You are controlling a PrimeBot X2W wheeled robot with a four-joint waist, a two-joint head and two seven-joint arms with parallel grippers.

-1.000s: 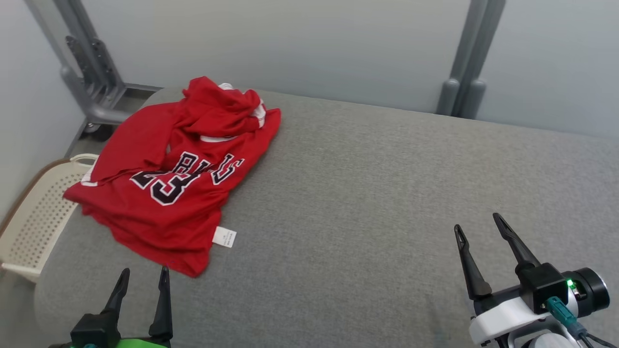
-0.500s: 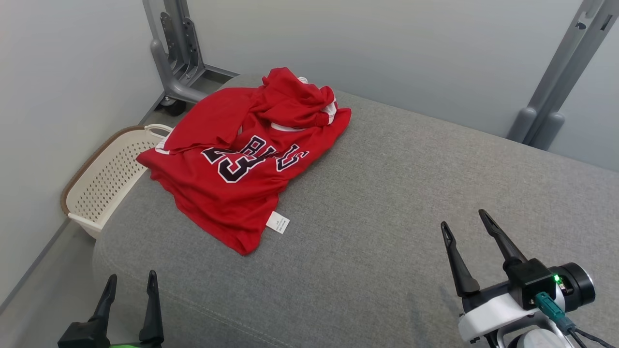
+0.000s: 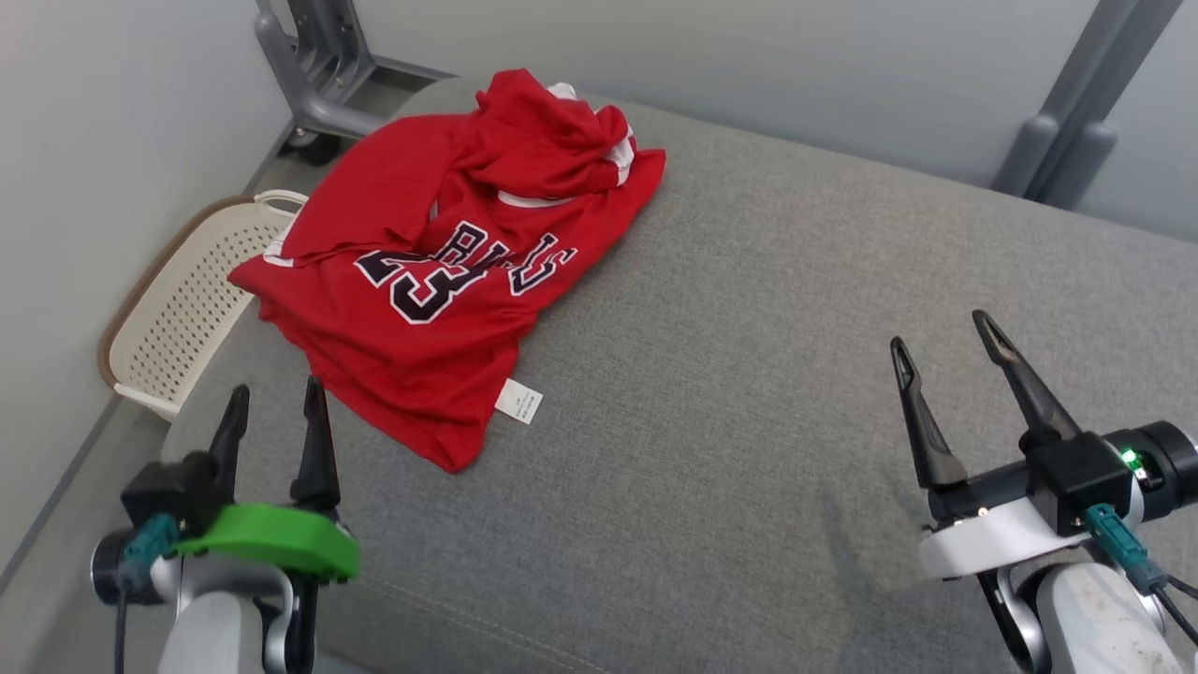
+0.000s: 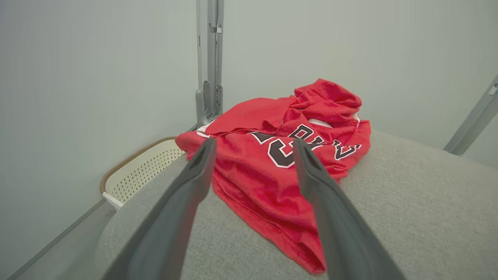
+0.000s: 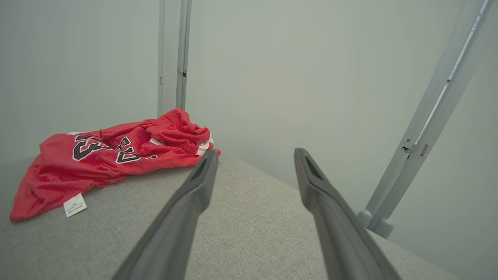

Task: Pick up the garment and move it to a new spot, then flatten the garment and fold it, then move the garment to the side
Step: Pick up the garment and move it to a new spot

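**Table** (image 3: 767,393): broad and padded, covered in grey woven fabric, with rounded corners and a stitched seam along the near edge.

**Back wall** (image 3: 749,65): plain, pale grey, unmarked. The side wall (image 3: 84,140) on the left has the same finish.

**Light:** even and soft, leaving faint shadows on the fabric.

**Fixtures:** a grey metal stand (image 3: 314,56) is at the table's far left corner, its foot on a small dark caster (image 3: 301,140). A second grey metal post (image 3: 1076,112) rises behind the table at the far right.

**Floor** (image 3: 56,580): grey, seen as a narrow strip along the left wall. A cream perforated basket (image 3: 178,309) with a brown rim stands on it, just beside the table's left edge.
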